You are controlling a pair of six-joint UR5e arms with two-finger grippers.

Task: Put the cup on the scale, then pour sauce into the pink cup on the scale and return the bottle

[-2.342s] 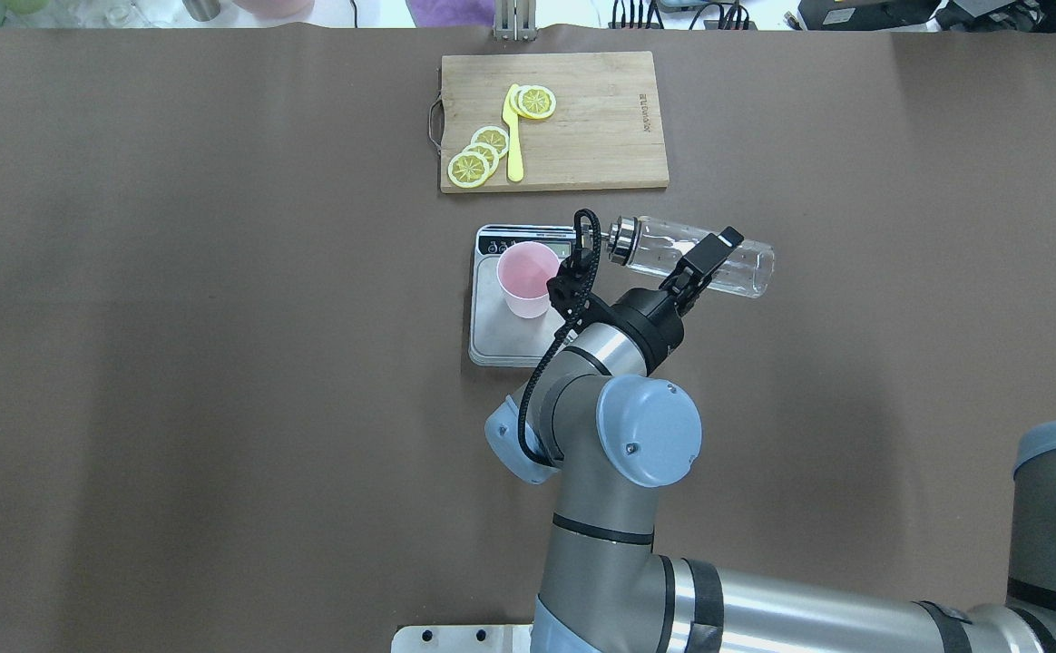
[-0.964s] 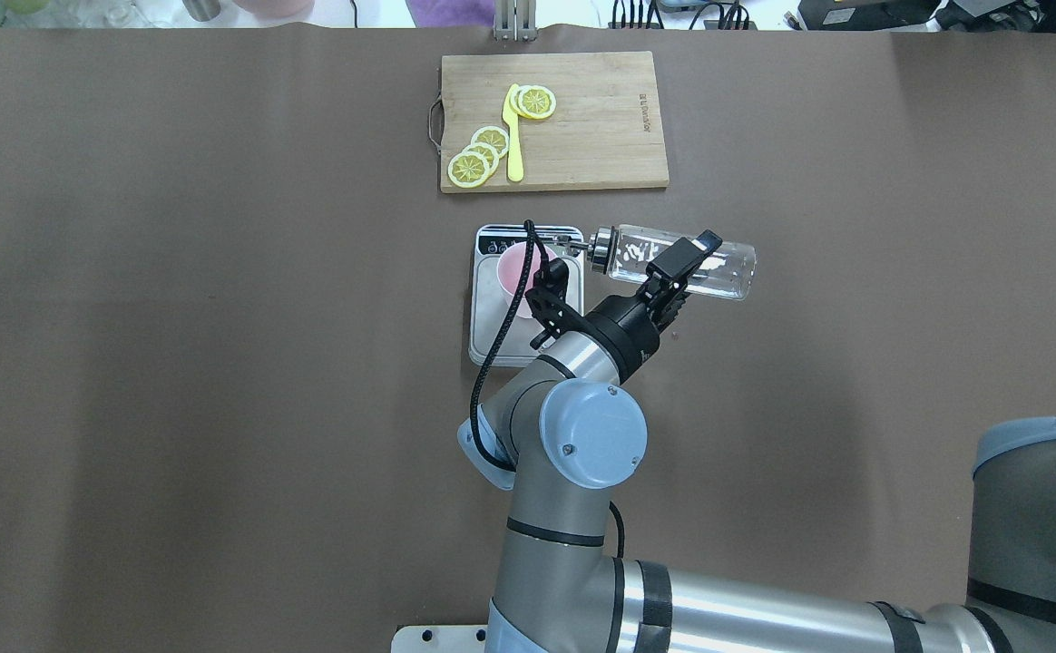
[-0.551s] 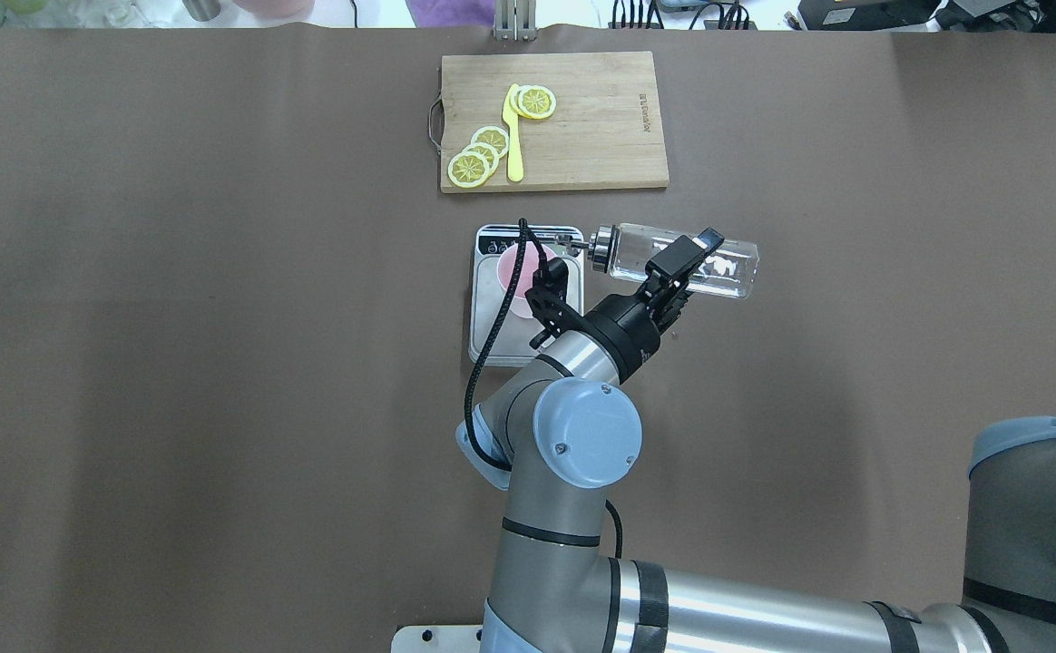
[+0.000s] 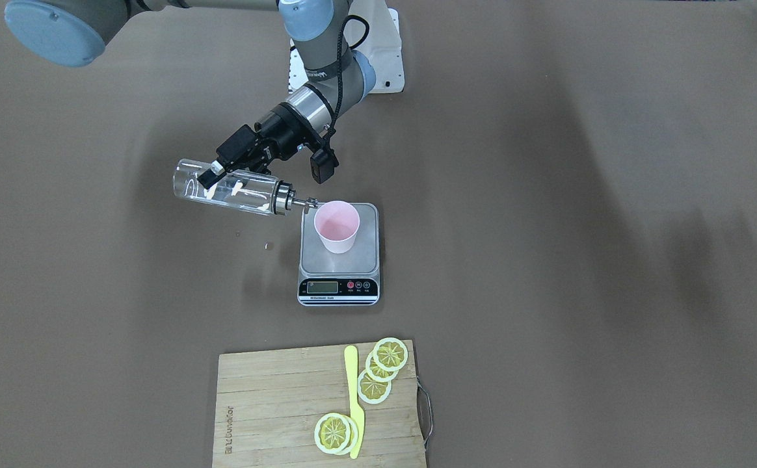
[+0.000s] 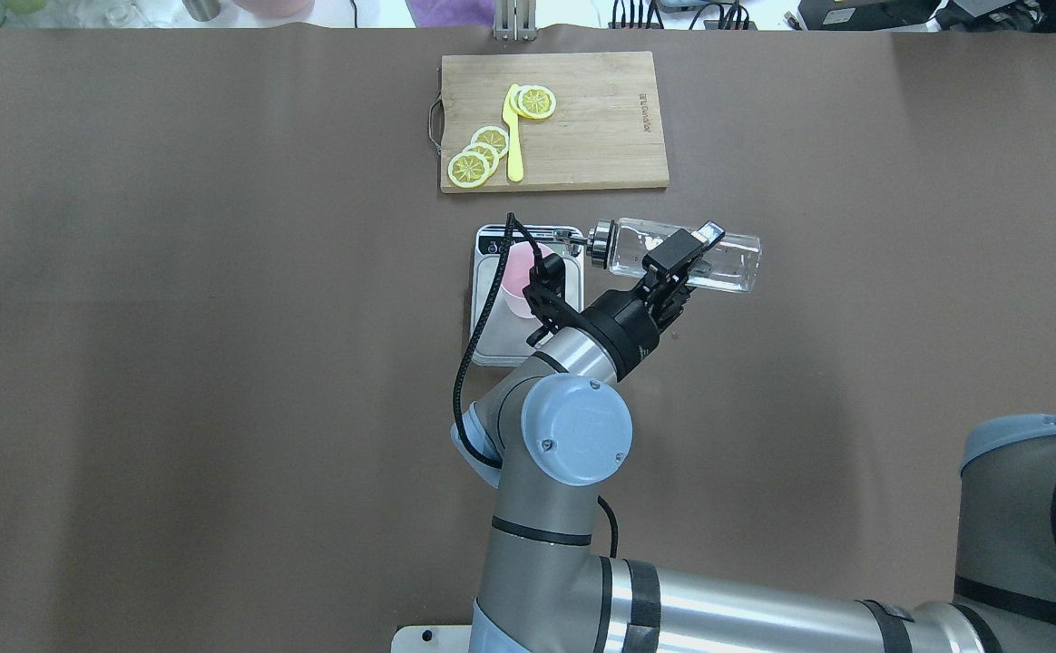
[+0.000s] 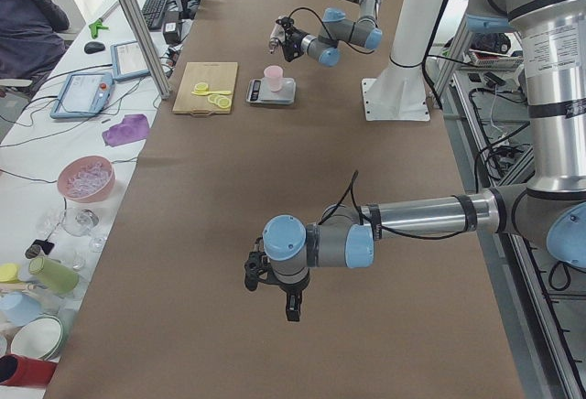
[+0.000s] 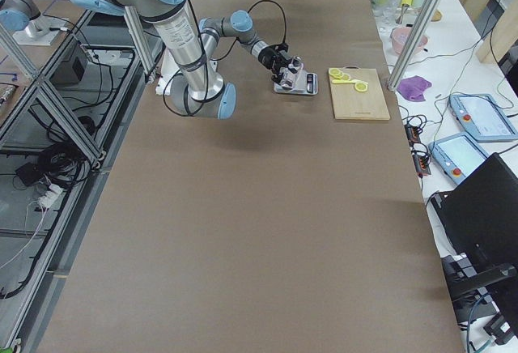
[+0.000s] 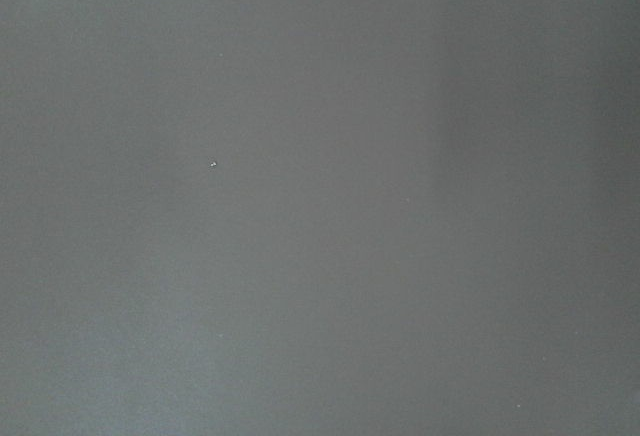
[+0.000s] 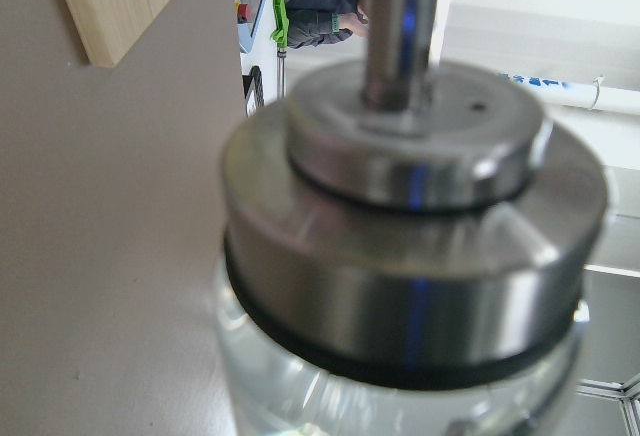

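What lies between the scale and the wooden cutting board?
Nothing stands there. In the exterior front-facing view, only a bare stretch of brown table cover separates the scale from the cutting board.

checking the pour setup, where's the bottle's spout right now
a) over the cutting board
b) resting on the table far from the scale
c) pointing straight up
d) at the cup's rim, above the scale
D: the bottle, held nearly on its side by the right gripper, has its spout at the rim of the cup, which stands on the scale.
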